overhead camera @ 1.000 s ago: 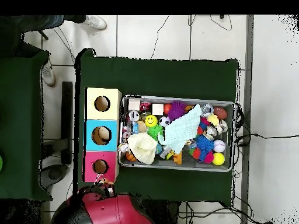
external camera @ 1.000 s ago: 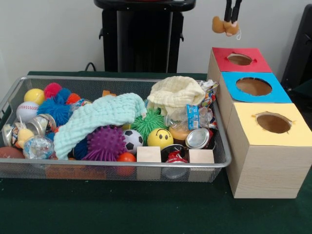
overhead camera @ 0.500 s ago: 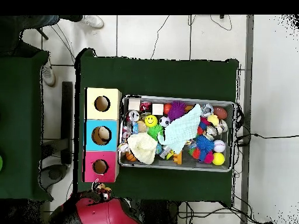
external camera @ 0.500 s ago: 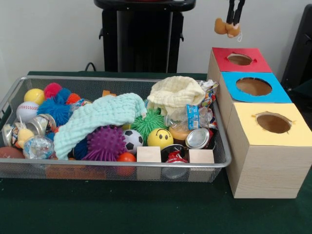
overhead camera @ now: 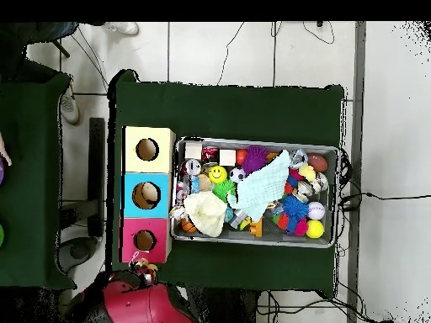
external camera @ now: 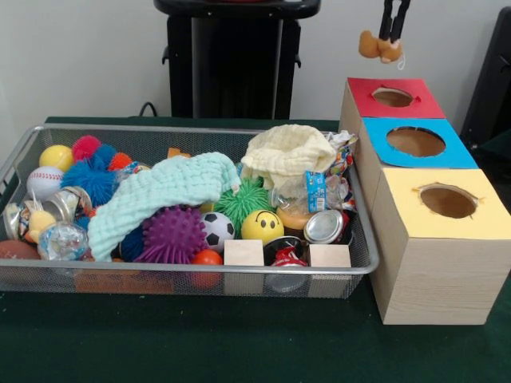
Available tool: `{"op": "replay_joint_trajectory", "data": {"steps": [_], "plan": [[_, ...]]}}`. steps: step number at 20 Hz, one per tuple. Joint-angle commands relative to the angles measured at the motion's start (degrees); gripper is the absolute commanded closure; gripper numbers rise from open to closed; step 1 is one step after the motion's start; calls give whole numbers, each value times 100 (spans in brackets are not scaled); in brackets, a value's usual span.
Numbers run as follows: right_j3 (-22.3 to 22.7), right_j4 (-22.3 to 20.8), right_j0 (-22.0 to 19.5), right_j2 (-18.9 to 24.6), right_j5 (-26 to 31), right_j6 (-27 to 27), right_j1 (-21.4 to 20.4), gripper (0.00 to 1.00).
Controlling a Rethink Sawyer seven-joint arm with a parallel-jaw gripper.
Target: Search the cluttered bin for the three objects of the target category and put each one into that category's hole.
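My gripper [external camera: 393,32] hangs at the top of the front view, shut on a small brown plush toy [external camera: 378,47] that dangles above and just behind the red-topped box [external camera: 415,104]. In the overhead view the gripper [overhead camera: 141,269] and toy [overhead camera: 142,271] sit just below the red box's hole [overhead camera: 144,240]. The wire mesh bin [external camera: 239,267] holds balls, spiky toys, two wooden cubes, cans and cloths. Three wooden boxes stand in a row beside it, with a red, a blue [external camera: 451,152] and a yellow top [external camera: 479,215], each with a round hole.
A mint cloth [external camera: 164,191] and a yellow cloth [external camera: 287,155] cover part of the bin's contents. The black pedestal [external camera: 231,56] stands behind the bin. In the overhead view a person's hand [overhead camera: 4,156] and shoe [overhead camera: 123,28] show at the left and top edges.
My gripper has carried the plush toy a little to the right in the front view and slightly downward. The bin's contents have not moved.
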Motion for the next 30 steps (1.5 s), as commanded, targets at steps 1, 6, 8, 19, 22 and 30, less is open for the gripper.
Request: {"op": "replay_joint_trajectory", "data": {"steps": [1, 6, 8, 19, 22, 30], "plan": [[-780, 343, 16, -156, -384, 1353, 661, 100], [-765, 438, -38, -110, -834, 1284, 952, 100], [-771, 460, -63, -108, -924, 1250, 1032, 100], [-722, 635, -1, -182, -1105, 1159, 1143, 100], [-740, 655, 9, -198, -1111, 1123, 1163, 100], [-731, 709, 15, -206, -1158, 1098, 1190, 100]]}}
